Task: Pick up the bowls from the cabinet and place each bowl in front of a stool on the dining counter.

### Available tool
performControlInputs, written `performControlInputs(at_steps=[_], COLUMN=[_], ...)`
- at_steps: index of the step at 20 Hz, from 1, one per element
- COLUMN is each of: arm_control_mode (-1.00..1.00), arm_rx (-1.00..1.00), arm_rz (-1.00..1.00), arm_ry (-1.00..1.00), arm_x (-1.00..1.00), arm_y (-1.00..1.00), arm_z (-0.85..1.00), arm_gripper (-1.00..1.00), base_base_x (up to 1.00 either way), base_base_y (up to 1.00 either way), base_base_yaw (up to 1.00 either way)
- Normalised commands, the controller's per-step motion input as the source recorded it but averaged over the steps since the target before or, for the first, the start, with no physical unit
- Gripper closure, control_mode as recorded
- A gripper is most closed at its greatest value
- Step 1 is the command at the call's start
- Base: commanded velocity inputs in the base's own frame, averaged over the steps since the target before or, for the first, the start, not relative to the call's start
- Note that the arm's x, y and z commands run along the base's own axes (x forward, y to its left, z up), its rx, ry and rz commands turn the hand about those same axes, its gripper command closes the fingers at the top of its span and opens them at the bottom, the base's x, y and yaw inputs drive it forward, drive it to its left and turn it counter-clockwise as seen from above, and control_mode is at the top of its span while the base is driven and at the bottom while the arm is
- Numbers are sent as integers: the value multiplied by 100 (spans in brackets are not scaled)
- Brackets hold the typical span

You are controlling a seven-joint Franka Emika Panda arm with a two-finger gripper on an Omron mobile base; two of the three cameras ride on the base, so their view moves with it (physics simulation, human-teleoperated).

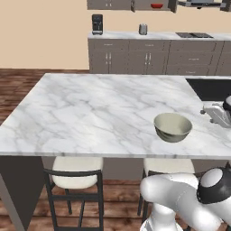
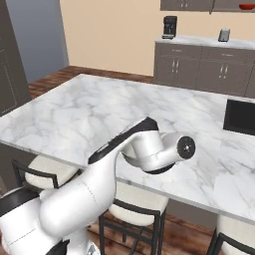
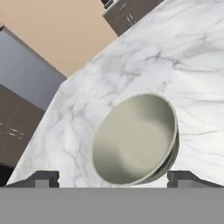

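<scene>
The pale grey-green bowl (image 1: 173,127) with its cream inside stands upright on the white marble dining counter (image 1: 90,113), near the front edge and behind a cream-seated stool (image 1: 164,166). My gripper (image 1: 208,113) hangs just right of the bowl, a little apart from it. In the hand view the bowl (image 3: 135,140) lies close ahead. The two dark fingertips (image 3: 43,178) stand wide apart at either side, open and holding nothing. The red bowl (image 1: 156,6) sits on the shelf of the wall cabinet (image 1: 113,4) far back. A second stool (image 1: 74,175) stands to the left.
A dark sink recess (image 1: 210,88) is set into the counter's right side, behind my hand. Against the back wall run low grey drawer cabinets (image 1: 149,58) with a coffee machine (image 1: 97,23), a metal toaster (image 1: 143,29) and a cooktop (image 1: 194,34). My white arm (image 2: 149,149) crosses the right base view.
</scene>
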Motion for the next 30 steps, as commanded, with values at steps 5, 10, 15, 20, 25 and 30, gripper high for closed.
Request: performControlInputs(at_steps=[5,10,15,20,25,30], arm_control_mode=[-100,-100,-100,-100,-100,100], arm_rx=[-21,-25,-21,-8,-1,0], arm_rz=[11,0,0,0,0,0], arm_ry=[24,33,5,-10,-20,-1], arm_x=[-100,-62,-66,-82,-59,1], arm_y=[20,80,91,59,43,5], arm_z=[100,94,14,-53,-64,-5], arm_gripper=[-100,-100,-100,-100,-100,-100], base_base_x=[0,0,0,0,0,-18], base_base_y=[0,0,0,0,0,24], base_base_yaw=[0,0,0,0,0,0])
